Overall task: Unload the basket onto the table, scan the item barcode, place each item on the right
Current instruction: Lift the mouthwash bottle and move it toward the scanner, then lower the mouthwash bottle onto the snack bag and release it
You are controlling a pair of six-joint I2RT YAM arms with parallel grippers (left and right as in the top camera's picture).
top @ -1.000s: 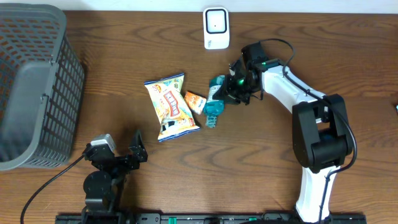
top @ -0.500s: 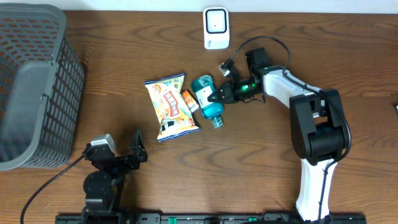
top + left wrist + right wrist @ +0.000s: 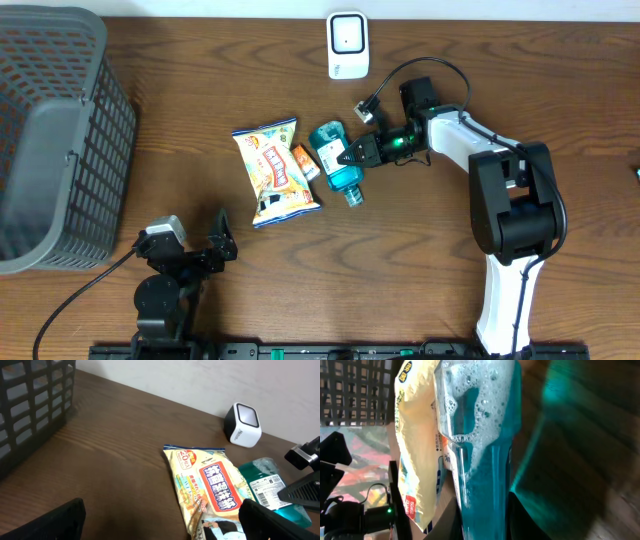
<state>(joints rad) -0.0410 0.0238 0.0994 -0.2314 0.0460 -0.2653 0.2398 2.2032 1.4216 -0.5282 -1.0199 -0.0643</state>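
Bottle of blue mouthwash [image 3: 340, 175] is mid-desk, just right of the snack bag [image 3: 276, 172], with my right claw [image 3: 352, 153] pinching it. It's not scanned yet, I'd say. The scanner [image 3: 347, 45] sits at the far edge, and the desk [image 3: 420, 260] between is open. My left claw [image 3: 195, 238] is near, spread wide and empty.

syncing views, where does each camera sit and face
Overhead: above the table, looking straight down; left gripper and right gripper show.
Left wrist: on the open left gripper, facing snack bag and scanner; its fingers frame the bottom.
Right wrist: on the right gripper, close on the blue bottle it clamps; fingers show.
Shared: all show the snack bag and blue bottle.
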